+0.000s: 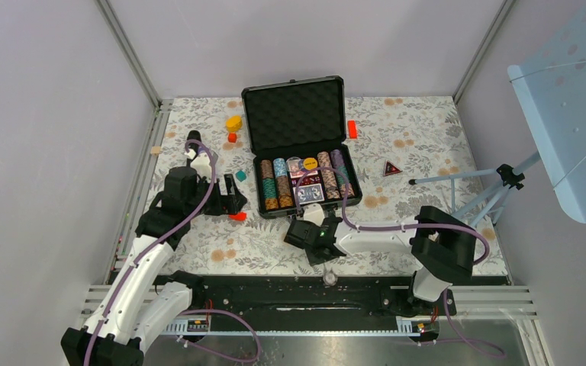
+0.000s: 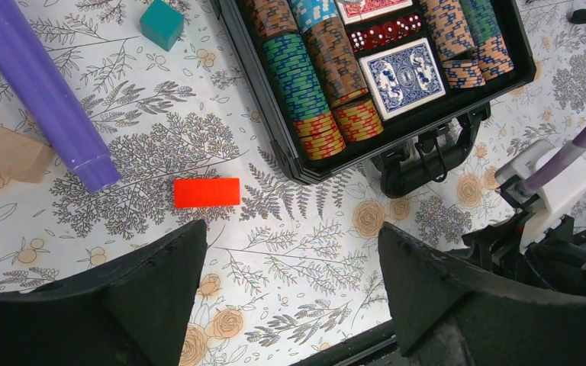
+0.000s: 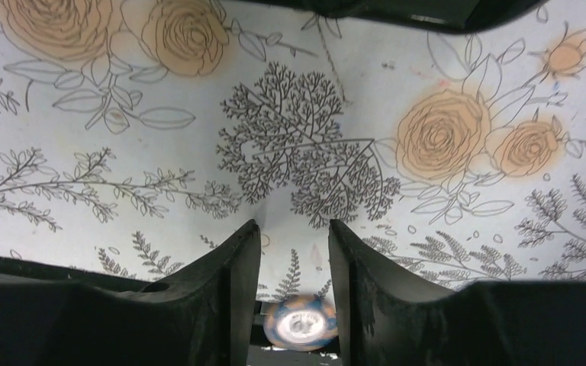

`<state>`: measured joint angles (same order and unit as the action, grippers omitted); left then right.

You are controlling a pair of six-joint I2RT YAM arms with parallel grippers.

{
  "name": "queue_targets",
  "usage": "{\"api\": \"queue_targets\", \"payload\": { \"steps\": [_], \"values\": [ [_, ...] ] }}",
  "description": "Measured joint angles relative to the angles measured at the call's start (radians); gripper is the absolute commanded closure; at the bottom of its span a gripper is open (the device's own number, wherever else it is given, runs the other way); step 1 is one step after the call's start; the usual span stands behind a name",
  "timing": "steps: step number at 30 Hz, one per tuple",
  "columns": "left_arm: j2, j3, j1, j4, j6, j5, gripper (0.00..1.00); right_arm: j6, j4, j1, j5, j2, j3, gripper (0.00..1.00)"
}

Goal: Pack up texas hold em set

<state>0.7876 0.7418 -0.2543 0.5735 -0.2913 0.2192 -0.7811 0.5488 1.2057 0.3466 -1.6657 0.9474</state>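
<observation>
The black case (image 1: pixel 249 128) of the texas hold em set lies open at the back centre, its foam-lined lid upright. Rows of striped chips (image 1: pixel 275 183) and a blue card deck (image 2: pixel 404 76) fill its tray. One loose chip (image 3: pixel 301 324), blurred, lies on the black rail at the table's front edge (image 1: pixel 328 278). My right gripper (image 3: pixel 294 223) points down at the flowered cloth just in front of the case (image 1: pixel 310 232), its jaws a narrow gap apart with only cloth between them. My left gripper (image 2: pixel 294 236) hovers wide open left of the case, holding nothing.
A red block (image 2: pixel 207 192) lies just ahead of the left fingers, with a purple cylinder (image 2: pixel 42 91), a wooden block (image 2: pixel 11 152) and a teal block (image 2: pixel 161 23) beyond. Yellow (image 1: pixel 233 122) and red (image 1: pixel 352 129) blocks flank the lid. A tripod (image 1: pixel 488 191) stands right.
</observation>
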Motion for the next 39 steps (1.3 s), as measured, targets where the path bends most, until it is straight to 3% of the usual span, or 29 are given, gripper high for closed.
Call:
{"api": "queue_targets", "payload": {
  "steps": [13,21,29,33,39],
  "values": [
    [0.000,0.000,0.000,0.000,0.000,0.000,0.18,-0.043,0.008,0.018,-0.008,0.028,-0.029,0.53],
    [0.000,0.000,0.000,0.000,0.000,0.000,0.18,-0.055,0.023,0.018,0.044,0.128,-0.039,0.41],
    [0.000,0.000,0.000,0.000,0.000,0.000,0.18,-0.054,0.000,-0.083,0.060,0.240,-0.131,0.52],
    [0.000,0.000,0.000,0.000,0.000,0.000,0.17,-0.054,-0.019,-0.152,0.046,0.243,-0.214,0.54],
    [0.000,0.000,0.000,0.000,0.000,0.000,0.17,-0.057,-0.054,-0.154,0.002,0.235,-0.244,0.55]
  ]
}}
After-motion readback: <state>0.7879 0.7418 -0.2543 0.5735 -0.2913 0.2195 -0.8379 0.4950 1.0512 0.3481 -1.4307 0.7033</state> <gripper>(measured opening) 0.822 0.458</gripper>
